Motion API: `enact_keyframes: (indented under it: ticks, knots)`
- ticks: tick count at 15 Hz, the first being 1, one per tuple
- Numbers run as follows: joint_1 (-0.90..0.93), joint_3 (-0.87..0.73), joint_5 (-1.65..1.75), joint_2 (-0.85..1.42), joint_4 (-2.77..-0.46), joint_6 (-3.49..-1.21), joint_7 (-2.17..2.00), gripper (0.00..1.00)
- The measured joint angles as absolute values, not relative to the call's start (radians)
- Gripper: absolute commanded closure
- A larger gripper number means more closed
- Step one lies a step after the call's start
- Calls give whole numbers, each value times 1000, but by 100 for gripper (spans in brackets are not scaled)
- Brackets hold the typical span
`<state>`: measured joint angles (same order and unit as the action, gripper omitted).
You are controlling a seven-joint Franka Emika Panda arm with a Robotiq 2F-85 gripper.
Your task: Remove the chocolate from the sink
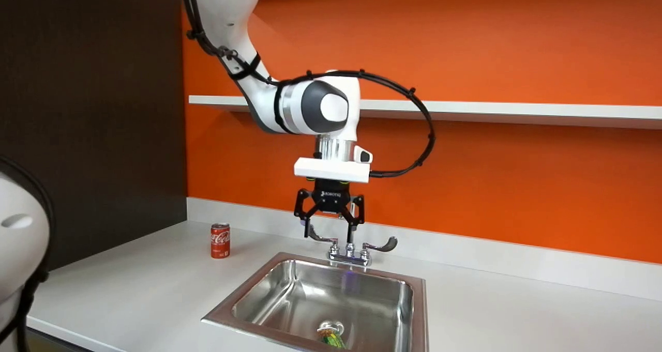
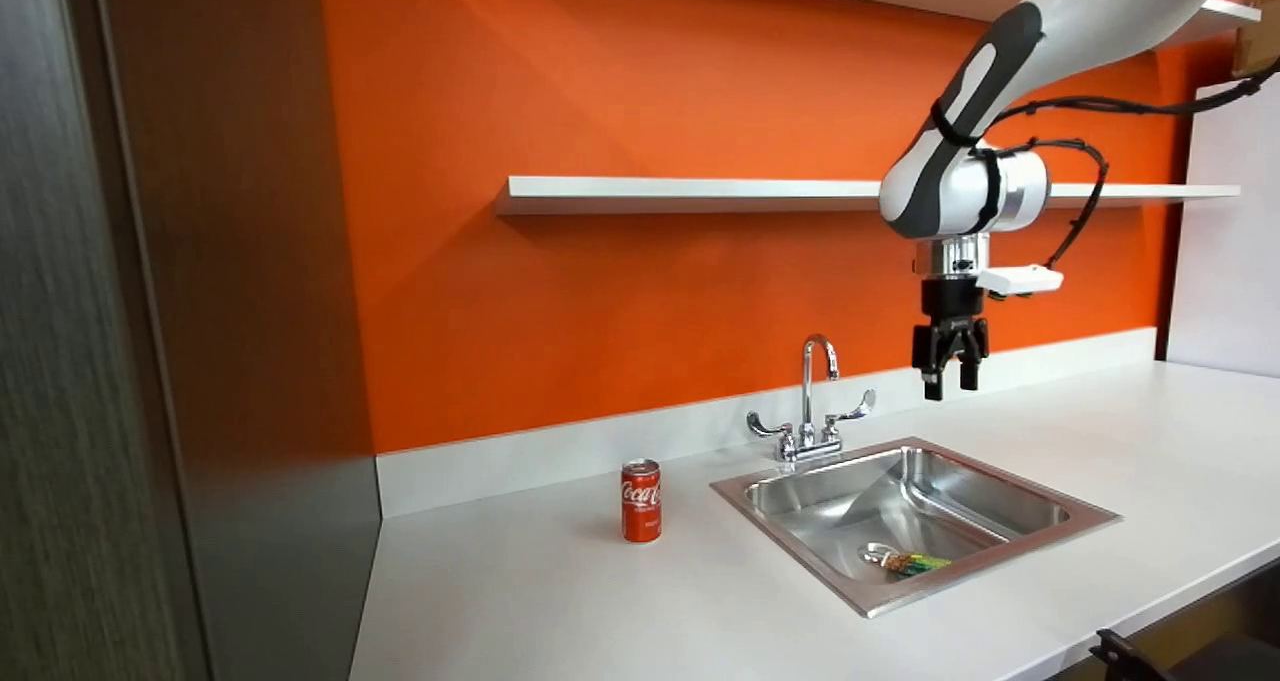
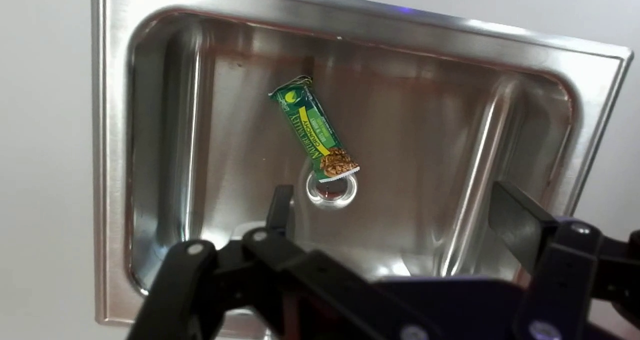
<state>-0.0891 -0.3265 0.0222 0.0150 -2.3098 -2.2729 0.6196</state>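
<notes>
Orange wall (image 1: pixel 517 186) stands behind white counter (image 1: pixel 145 279) and sink (image 1: pixel 357 295).

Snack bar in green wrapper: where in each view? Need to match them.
In an exterior view: snack bar at bottom centre, inside the sink.
In an exterior view: snack bar at lower right.
In the wrist view: snack bar near centre, mostly in the upper half.
Shared landmark: the drain, at one end of the snack bar each time.

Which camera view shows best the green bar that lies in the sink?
The wrist view. Seen from above, the green bar appears whole, its label readable, one end over the drain. In both exterior views it is small, its label unreadable.
</notes>
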Motion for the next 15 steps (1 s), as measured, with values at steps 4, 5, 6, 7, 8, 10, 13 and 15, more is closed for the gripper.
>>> enact_keyframes:
  ticks: [4, 5, 6, 7, 8, 10, 13, 15]
  knots:
    - [-122, -289, 17, 125, -2286, -2333, 624, 0]
    - [-132, -278, 17, 152, -2282, -2353, 625, 0]
    - [-142, -267, 16, 175, -2278, -2370, 625, 0]
    - [-151, -256, 16, 197, -2273, -2387, 625, 0]
    - [-161, -244, 16, 218, -2268, -2402, 625, 0]
    - [-180, -225, 16, 258, -2258, -2430, 625, 0]
    - [-205, -200, 16, 312, -2245, -2467, 625, 0]
    - [-221, -184, 16, 347, -2238, -2489, 625, 0]
